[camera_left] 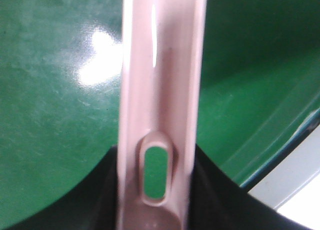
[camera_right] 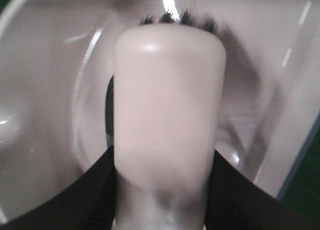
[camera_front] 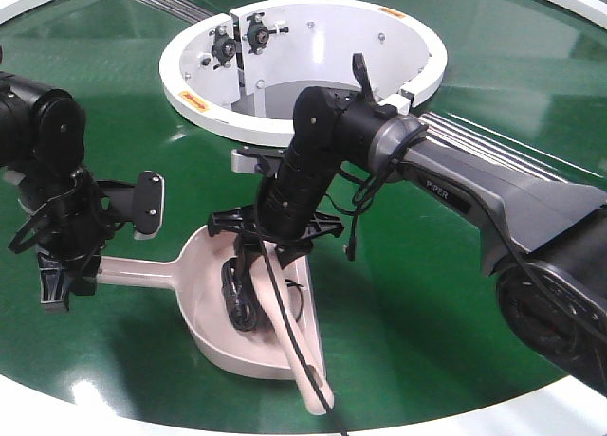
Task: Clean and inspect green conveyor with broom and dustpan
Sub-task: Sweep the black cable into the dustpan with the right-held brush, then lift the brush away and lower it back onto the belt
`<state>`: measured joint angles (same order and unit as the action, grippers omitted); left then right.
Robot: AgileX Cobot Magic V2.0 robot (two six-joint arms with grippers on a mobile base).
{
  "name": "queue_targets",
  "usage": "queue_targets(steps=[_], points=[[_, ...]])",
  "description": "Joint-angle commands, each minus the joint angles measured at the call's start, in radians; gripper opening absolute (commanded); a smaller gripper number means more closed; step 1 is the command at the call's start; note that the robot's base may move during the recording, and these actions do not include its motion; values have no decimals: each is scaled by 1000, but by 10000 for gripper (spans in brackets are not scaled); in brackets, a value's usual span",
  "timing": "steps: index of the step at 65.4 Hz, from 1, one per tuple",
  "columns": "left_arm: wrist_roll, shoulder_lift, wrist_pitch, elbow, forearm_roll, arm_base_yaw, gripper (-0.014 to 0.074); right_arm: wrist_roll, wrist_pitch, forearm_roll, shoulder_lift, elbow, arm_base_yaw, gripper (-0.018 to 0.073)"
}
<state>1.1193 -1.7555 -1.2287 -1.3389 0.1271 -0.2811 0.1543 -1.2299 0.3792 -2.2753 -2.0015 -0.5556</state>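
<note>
The beige-pink dustpan (camera_front: 248, 346) lies flat on the green conveyor (camera_front: 446, 294), its long handle pointing left. My left gripper (camera_front: 63, 277) is shut on the end of that handle. In the left wrist view the dustpan handle (camera_left: 161, 80), with its slotted hole, runs up from between the left gripper (camera_left: 157, 192) fingers. My right gripper (camera_front: 272, 239) is shut on the broom (camera_front: 309, 372). The broom's dark bristles sit inside the pan and its handle slants toward the near rim. In the right wrist view the broom head (camera_right: 169, 100) fills the right gripper (camera_right: 165, 190), with the dustpan wall (camera_right: 40, 90) behind it.
The white ring of the central opening (camera_front: 194, 99) stands just behind the right arm. Chrome rollers (camera_front: 498, 147) run off to the right of it. The conveyor's white outer rim (camera_front: 531, 412) curves along the near edge. A black cable hangs from the right arm over the pan.
</note>
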Motion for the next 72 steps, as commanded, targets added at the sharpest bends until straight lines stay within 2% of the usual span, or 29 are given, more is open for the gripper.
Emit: queue_targets(steps=[1, 20, 36, 45, 61, 72], points=[[-15, 47, 1, -23, -22, -7, -6, 6, -60, 29, 80, -48, 2, -3], [-15, 47, 1, -23, -22, -7, -6, 1, -60, 0, 172, -49, 2, -3], [-15, 47, 1, -23, -22, -7, -6, -2, -60, -157, 297, -49, 17, -3], [-15, 47, 1, -23, -22, -7, -6, -2, -60, -197, 366, -45, 63, -3], [-15, 47, 1, -23, -22, -7, -6, -33, -60, -209, 435, -35, 174, -3], [-15, 47, 0, -23, -22, -7, -6, -80, -60, -225, 467, 83, 257, -3]])
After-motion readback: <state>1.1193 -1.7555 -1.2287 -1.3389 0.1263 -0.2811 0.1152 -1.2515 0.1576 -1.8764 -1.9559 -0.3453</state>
